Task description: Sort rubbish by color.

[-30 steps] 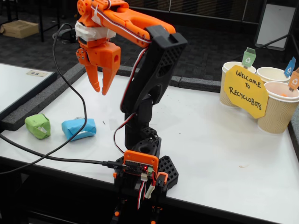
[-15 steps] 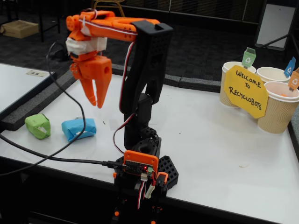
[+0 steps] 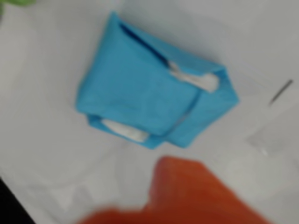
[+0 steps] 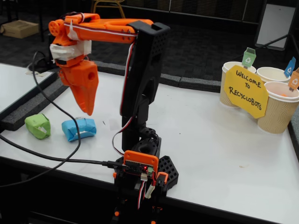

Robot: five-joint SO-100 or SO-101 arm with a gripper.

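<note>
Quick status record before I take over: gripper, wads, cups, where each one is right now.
gripper: above the table, over the blue wad, jaws look closed, holding nothing
blue wad: on the table, fills the wrist view
green wad: on the table, left of the blue one in the fixed view
orange wad: not visible
cups: three, flagged, far right, behind a yellow sign

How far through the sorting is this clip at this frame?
Probably one done: something orange shows inside the orange-flag cup. In hand: nothing; the pincer hangs above the blue wad, jaw state unclear. Left: blue wad and green wad, both on the table.
</note>
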